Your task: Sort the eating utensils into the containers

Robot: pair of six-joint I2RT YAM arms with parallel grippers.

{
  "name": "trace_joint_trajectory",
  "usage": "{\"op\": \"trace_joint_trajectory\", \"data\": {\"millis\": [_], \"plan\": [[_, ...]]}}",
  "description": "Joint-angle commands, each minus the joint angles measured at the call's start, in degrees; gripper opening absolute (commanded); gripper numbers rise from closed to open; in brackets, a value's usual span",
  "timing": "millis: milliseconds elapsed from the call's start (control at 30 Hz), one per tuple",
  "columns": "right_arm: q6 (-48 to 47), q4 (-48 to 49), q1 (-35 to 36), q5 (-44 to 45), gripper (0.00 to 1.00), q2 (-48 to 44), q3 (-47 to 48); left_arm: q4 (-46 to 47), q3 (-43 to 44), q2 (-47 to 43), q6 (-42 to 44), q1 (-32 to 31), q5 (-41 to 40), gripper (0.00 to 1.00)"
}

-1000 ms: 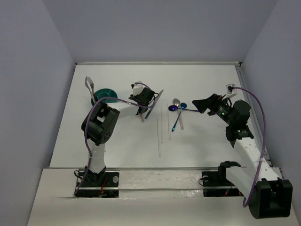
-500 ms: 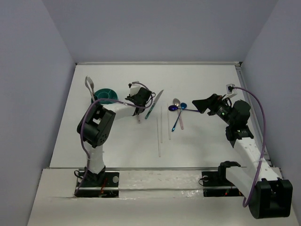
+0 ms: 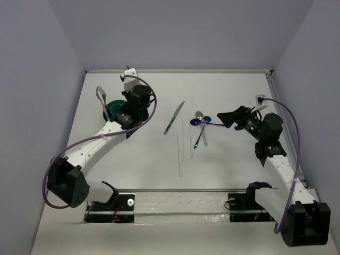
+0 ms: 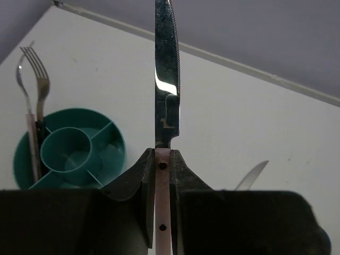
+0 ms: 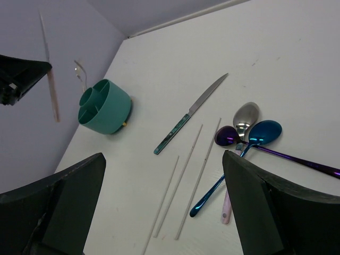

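Note:
My left gripper [image 3: 133, 101] [image 4: 163, 154] is shut on the pink handle of a silver knife [image 4: 167, 79], blade pointing past the fingertips. It is raised near the round teal caddy [image 3: 113, 107] [image 4: 109, 154]. The right wrist view shows this knife [image 5: 51, 90] upright, left of the caddy [image 5: 106, 114]. A fork [image 3: 101, 95] [image 4: 40, 69] stands in the caddy's left compartment. A teal-handled knife [image 3: 174, 118] [image 5: 186, 119], three chopsticks [image 3: 182, 141] [image 5: 186, 170] and three spoons [image 3: 201, 119] [image 5: 246, 114] lie mid-table. My right gripper [image 3: 231, 118] [image 5: 163, 159] is open and empty, just right of the spoons.
The caddy stands close to the left wall [image 3: 53, 106] and the table's back left corner. A raised strip [image 3: 281, 114] runs along the table's right edge. The left arm's purple cable [image 3: 153, 103] loops out to the right of the caddy.
My left arm has swung left and back from beside the teal knife to the caddy, carrying the pink-handled knife. The right arm and the utensils on the table have not moved.

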Motion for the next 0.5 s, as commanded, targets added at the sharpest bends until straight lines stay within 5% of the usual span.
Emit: {"op": "trace_joint_trajectory", "data": {"millis": [0,467], "plan": [[0.5,3.2,0.1,-0.5,0.97,-0.4,0.8,3.3,-3.8,-3.3,9.0,0.9,-11.9,0.0],[1.1,4.1,0.1,-1.2,0.97,-0.3,0.5,16.8,-9.3,-0.2,16.3,16.7,-12.1,0.0]]}}
